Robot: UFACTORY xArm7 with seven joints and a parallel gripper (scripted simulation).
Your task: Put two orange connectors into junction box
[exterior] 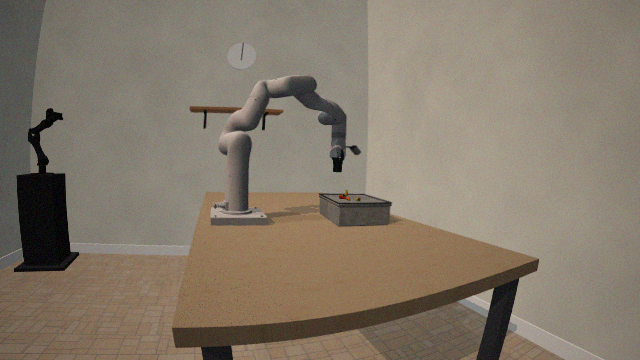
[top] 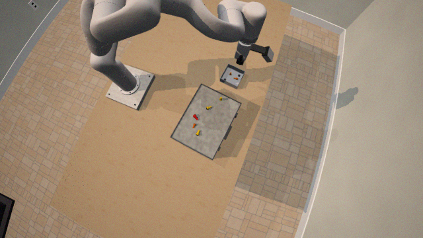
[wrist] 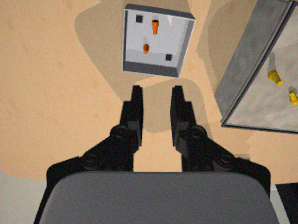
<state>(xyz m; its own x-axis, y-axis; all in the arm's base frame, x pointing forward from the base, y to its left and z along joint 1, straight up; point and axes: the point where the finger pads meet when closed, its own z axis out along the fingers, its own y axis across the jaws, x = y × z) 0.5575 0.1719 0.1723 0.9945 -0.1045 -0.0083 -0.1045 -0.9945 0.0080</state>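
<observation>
The steel junction box stands on the table beside the tool case. Two orange connectors lie inside the box; the wrist view shows them on its floor. On the case lid lie one orange connector, a red one and three yellow ones. My gripper hangs high above the table directly over the box. Its fingers stand a little apart with nothing between them.
The case stands near the table's right rear edge. The arm's base plate is bolted to the table to the left of the box. Two yellow connectors show on the lid in the wrist view.
</observation>
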